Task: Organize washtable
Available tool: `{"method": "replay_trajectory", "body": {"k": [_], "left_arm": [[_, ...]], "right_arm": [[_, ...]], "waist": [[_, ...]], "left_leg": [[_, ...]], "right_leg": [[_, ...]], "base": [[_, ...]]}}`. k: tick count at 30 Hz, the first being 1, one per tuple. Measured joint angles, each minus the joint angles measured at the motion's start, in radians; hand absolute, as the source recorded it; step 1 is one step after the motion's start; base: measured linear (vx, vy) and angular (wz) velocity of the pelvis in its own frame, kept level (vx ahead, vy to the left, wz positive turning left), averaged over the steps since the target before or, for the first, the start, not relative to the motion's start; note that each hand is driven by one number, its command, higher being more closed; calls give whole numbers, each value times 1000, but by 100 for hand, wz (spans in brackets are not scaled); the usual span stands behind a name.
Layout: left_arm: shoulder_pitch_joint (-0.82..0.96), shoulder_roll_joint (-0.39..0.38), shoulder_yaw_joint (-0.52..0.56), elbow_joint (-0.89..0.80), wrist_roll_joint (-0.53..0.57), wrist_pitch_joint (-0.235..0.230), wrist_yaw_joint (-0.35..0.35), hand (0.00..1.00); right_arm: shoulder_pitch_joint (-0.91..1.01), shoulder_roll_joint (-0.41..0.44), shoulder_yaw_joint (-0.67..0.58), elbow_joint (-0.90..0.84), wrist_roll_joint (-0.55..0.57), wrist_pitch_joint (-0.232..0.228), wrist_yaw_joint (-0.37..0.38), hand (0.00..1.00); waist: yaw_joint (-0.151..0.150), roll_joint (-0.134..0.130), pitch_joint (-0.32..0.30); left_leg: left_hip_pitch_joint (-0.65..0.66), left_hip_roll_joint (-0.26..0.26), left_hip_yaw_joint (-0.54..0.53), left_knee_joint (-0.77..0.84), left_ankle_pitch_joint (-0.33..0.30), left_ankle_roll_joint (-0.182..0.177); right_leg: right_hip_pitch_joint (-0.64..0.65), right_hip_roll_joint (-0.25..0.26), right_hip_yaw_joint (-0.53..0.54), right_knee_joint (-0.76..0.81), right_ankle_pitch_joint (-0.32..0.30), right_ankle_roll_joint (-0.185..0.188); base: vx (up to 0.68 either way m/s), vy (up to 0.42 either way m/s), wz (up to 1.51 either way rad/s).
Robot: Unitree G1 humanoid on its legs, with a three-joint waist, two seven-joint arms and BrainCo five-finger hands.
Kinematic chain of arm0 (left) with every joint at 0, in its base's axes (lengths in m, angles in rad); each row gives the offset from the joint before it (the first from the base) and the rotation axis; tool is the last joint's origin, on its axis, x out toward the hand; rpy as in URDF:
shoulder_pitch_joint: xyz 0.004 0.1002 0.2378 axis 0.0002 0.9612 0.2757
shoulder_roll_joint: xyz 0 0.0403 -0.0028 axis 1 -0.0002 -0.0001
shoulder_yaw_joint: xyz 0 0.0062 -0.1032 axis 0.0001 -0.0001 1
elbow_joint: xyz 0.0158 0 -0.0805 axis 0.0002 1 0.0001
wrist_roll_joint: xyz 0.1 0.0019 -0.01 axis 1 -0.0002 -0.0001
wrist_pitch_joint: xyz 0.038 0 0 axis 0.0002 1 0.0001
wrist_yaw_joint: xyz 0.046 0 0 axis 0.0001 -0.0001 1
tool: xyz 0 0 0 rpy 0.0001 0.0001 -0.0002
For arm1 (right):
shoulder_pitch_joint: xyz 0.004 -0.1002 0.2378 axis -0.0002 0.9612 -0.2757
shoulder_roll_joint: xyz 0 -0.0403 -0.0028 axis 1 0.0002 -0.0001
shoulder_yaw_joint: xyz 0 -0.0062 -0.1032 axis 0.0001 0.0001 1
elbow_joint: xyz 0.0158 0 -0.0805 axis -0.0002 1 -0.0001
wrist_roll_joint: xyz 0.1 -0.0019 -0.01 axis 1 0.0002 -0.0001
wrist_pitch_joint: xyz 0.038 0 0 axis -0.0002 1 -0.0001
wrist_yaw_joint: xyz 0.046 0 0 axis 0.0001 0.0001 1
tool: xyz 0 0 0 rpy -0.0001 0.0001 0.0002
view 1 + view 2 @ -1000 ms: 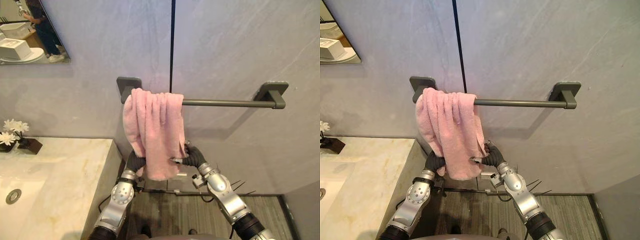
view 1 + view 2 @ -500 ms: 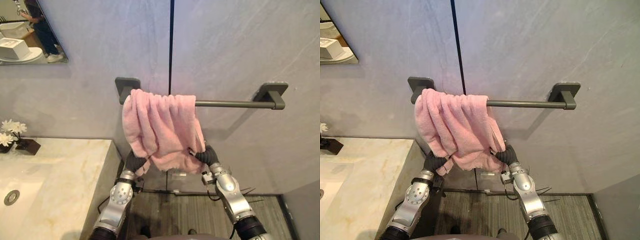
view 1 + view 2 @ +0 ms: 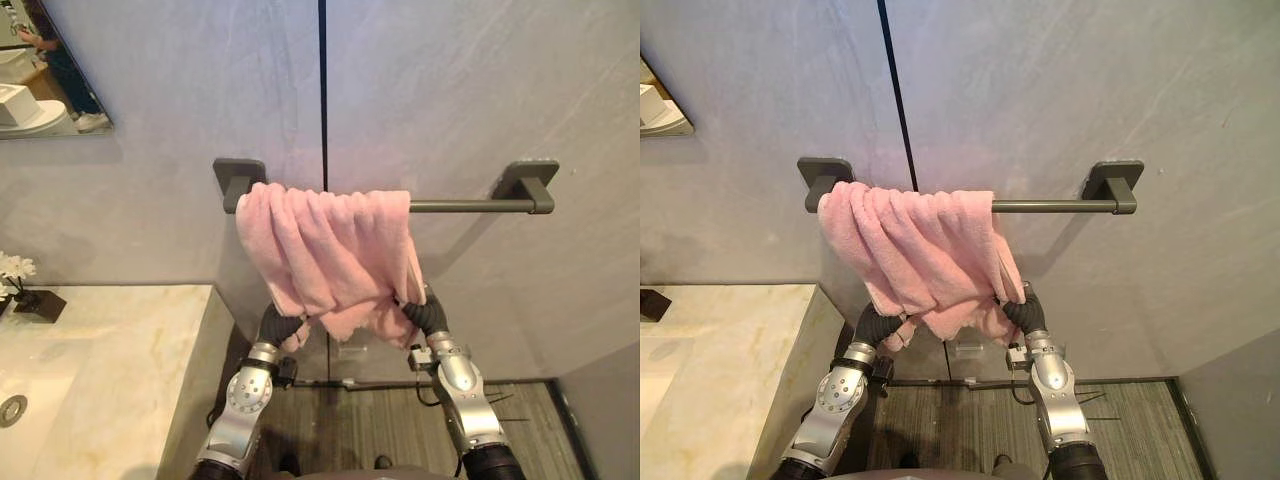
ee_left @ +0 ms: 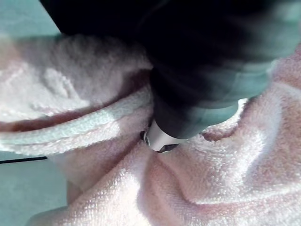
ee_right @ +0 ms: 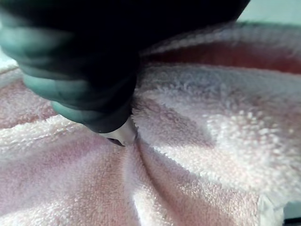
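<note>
The pink terry towel [image 3: 330, 250] already hangs over the dark grey metal towel rail [image 3: 470, 206] on the wall, directly above both hands, so the hanging itself looks done. The left hand [image 3: 277, 325] is raised into the towel's lower edge on one side and the right hand [image 3: 425, 314] into the lower edge on the other, each sunk in the cloth up to its dark cover. Both are pinching the fabric, not just pressing into it, as I can tell from close up at the wrists. The cloth is bunched in thick folds, its hem sagging unevenly between the two hands. It covers the stretch of rail above them, with bare rail running on past the right hand's outer side. To my eye what remains is smoothing it flat, levelling the hem and letting go. Out beyond the left hand, the pale marble bench [image 3: 110, 370] carries little white flowers [image 3: 12, 268] at its far corner
</note>
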Motion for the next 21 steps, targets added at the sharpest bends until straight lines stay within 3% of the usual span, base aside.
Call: {"method": "replay_trajectory", "body": {"k": [11, 21], "left_arm": [[-19, -48, -9, 1, 0, 5, -39, 100], [8, -54, -9, 46, 1, 9, -46, 100]], "right_arm": [[9, 1, -71, -29, 0, -4, 0, 100], [28, 60, -101, -15, -1, 5, -12, 100]], "waist": [[-26, -1, 0], [-39, 5, 3]], "left_leg": [[8, -2, 10, 7, -19, 5], [19, -8, 5, 6, -26, 1]], "right_leg": [[3, -1, 23, 0, -6, 8], [1, -7, 37, 33, -20, 8]], "base": [[37, 0, -3], [-36, -4, 0]]}}
